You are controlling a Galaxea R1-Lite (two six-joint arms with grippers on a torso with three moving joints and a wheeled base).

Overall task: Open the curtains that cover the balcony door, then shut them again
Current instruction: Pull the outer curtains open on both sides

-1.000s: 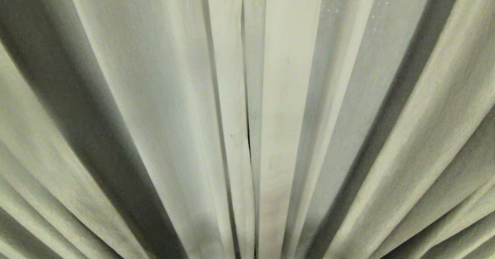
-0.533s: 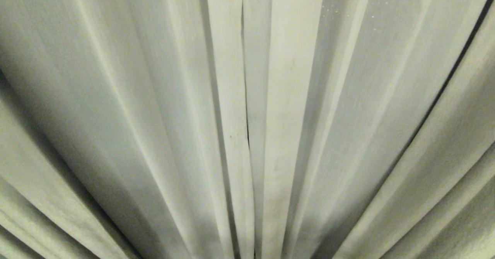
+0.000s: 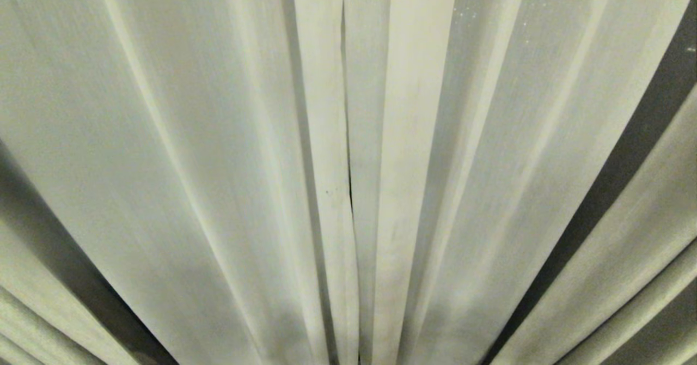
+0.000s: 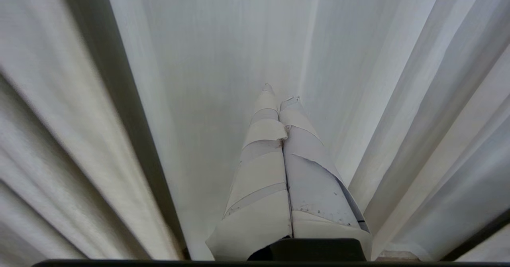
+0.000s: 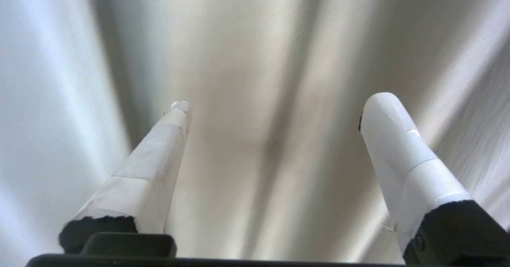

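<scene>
The cream pleated curtains fill the head view, with the left panel (image 3: 207, 136) and right panel (image 3: 501, 136) meeting at a thin dark seam (image 3: 347, 169) in the middle. They hide the balcony door. Neither arm shows in the head view. My left gripper (image 4: 281, 93) is shut and holds nothing, its white-taped fingers (image 4: 263, 167) pressed together and pointing at a curtain pleat (image 4: 223, 59). My right gripper (image 5: 281, 103) is open, with its taped fingers (image 5: 155, 163) far apart. Blurred curtain fabric (image 5: 255, 59) lies beyond them and nothing is between them.
Deep shadowed folds lie at the lower left (image 3: 65, 256) and along the right (image 3: 642, 136) of the curtains. A dark strip (image 4: 478, 231) shows low down behind the fabric in the left wrist view.
The left panel's pleats have flattened and its dark fold has slid toward the lower left corner. A dark fold on the right panel has widened. The middle seam has stayed put.
</scene>
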